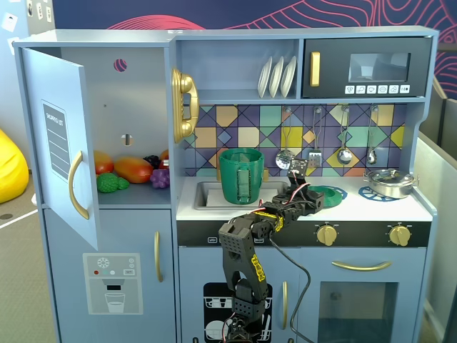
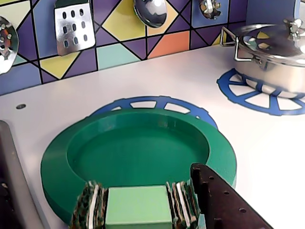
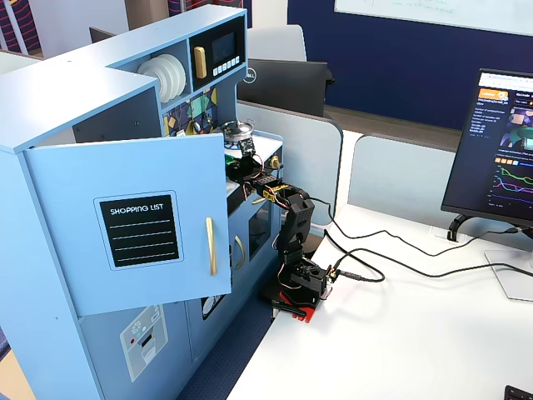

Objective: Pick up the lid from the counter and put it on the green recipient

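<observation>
The lid (image 2: pixel 143 143), a flat round green disc, lies on the white counter over a blue burner ring (image 2: pixel 157 101), right of the sink in a fixed view (image 1: pixel 330 194). Its light green knob (image 2: pixel 138 210) sits between my gripper's (image 2: pixel 138 202) patterned pads (image 2: pixel 183 200), which press it from both sides. In that fixed view the gripper (image 1: pixel 308 194) reaches over the counter edge to the lid's left side. The green recipient (image 1: pixel 241 176), a tall dark green pot with a ribbed panel, stands upright in the sink, left of the gripper.
A shiny silver pan (image 2: pixel 274 52) with its own lid stands on the right-hand burner ring (image 1: pixel 389 183). Utensils hang on the tiled back wall (image 1: pixel 314 139). The sink's rim (image 2: pixel 12 167) lies just left of the lid. The fridge door (image 1: pixel 61 143) stands open.
</observation>
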You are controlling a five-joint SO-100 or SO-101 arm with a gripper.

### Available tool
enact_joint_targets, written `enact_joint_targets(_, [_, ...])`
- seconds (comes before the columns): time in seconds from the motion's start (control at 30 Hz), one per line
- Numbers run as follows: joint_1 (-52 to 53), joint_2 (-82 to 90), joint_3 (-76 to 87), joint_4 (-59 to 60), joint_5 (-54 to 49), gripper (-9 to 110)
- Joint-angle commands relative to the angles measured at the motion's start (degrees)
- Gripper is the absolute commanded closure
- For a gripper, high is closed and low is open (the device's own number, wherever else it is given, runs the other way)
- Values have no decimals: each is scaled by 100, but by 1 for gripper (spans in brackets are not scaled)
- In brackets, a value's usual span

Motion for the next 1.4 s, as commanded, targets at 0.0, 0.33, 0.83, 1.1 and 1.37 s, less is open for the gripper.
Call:
enact_joint_targets(0.0, [-26,18,-334,-167,35,59])
enact_joint_targets(0.33, [-70,-97,-343,-290,18,61])
enact_joint_targets(0.83, [-237,-114,-290,35,-141,101])
enact_joint_targets(1.1, [-246,-26,-264,88,9,101])
enact_joint_targets(1.37, [-149,422,-1213,343,-167,101])
